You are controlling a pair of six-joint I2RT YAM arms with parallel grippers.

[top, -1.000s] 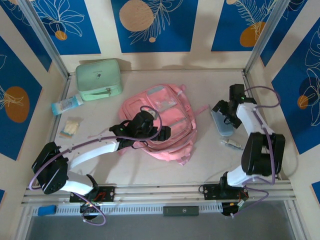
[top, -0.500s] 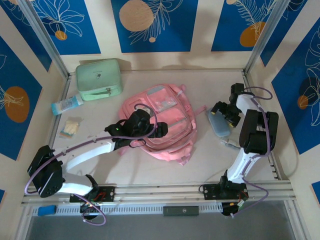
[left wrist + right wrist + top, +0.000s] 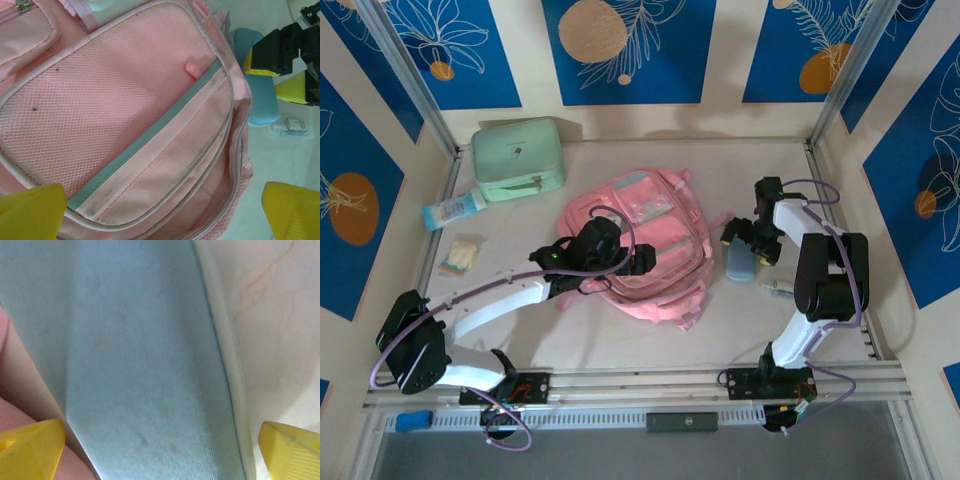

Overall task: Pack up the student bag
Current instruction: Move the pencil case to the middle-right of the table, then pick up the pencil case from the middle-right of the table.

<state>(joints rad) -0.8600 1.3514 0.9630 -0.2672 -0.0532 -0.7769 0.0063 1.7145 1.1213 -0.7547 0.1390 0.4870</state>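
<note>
The student bag [image 3: 645,235] is a pink backpack lying flat in the middle of the table, its main compartment gaping at the right side [image 3: 235,195]. My left gripper [image 3: 620,257] hovers open over the bag's front pockets, its yellow fingertips [image 3: 30,212] wide apart above the pink fabric [image 3: 115,95]. A light blue case [image 3: 738,263] lies just right of the bag. My right gripper [image 3: 746,238] sits low over that blue case [image 3: 145,355], open, one yellow fingertip [image 3: 30,450] close to each long edge. The blue case [image 3: 256,90] and the right gripper's fingers [image 3: 280,50] also appear in the left wrist view.
A mint green zip case [image 3: 518,158] stands at the back left. A small bottle [image 3: 453,210] and a pale packet [image 3: 460,254] lie along the left side. A small clear packet [image 3: 778,287] lies near the right arm. A metal frame edges the table.
My right gripper has moved left and nearer, and the blue case has slid with it up to the bag's right side. The left gripper has shifted slightly left over the bag.
</note>
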